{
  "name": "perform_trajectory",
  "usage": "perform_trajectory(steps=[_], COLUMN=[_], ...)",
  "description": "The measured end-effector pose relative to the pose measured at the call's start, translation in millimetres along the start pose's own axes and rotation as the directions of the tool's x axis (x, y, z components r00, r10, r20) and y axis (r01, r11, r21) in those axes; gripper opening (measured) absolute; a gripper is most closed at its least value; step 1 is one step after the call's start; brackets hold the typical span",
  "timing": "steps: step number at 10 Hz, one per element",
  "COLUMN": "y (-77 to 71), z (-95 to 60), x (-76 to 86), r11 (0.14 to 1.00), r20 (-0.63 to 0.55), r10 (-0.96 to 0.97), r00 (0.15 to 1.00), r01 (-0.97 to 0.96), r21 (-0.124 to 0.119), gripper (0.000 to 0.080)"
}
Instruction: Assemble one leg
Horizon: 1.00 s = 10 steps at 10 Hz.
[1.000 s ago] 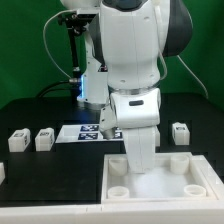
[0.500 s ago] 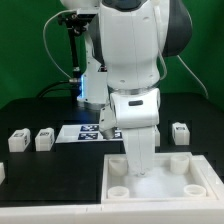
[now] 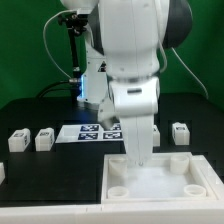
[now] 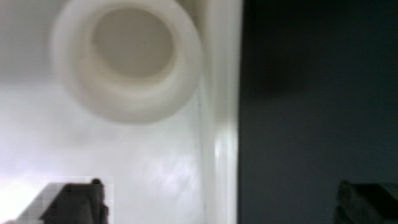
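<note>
Four legs show in the exterior view: two small white tagged posts point(image 3: 18, 141) point(image 3: 44, 139) at that view's left and two point(image 3: 180, 132) at its right, all lying on the black table. My gripper point(image 3: 136, 168) is low over the far edge of the large flat white square piece point(image 3: 160, 185), away from every leg. In the wrist view the gripper point(image 4: 217, 203) is open and empty. One fingertip point(image 4: 71, 200) is over the white piece point(image 4: 125, 150) near a round corner hole point(image 4: 128, 45); the other is over the black table.
The marker board point(image 3: 88, 133) lies behind the white square piece, partly hidden by my arm. A small white part point(image 3: 2, 172) sits at the exterior view's left edge. A black stand with a blue light point(image 3: 78, 92) is at the back.
My arm's upper body has shifted slightly toward the exterior view's left. The hand has risen over the white piece's far edge. The legs have not moved.
</note>
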<state>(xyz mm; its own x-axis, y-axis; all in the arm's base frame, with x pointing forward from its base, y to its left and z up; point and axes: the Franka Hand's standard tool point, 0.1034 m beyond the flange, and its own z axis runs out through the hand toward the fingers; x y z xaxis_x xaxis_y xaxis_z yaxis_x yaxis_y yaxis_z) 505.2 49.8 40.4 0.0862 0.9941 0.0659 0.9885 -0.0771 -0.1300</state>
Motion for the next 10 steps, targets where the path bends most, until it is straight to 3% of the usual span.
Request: perform_trajectory(steps=[2,3,6,8,10], y=[-5.7,-11.6,-16.0,-19.8,-53.8], z=[-23.9,-28.4,-26.2,-25.3,-23.2], x=[1.3,2.3,4.7,9.0,35.0], r11=[0.994,0.99,0.89,0.736,0.491], r20=[0.01,0.013,0.002,-0.013,-0.021], r10=[0.103,0.135,0.455,0.676,0.87], r00=[0.995,0.991,0.891,0.737,0.492], r01=[-0.103,-0.135,-0.454,-0.676,-0.87], r21=[-0.03,-0.035,-0.033,-0.036,-0.036], gripper=[0.0649,0.0649,0.0649,0.0649,0.0649])
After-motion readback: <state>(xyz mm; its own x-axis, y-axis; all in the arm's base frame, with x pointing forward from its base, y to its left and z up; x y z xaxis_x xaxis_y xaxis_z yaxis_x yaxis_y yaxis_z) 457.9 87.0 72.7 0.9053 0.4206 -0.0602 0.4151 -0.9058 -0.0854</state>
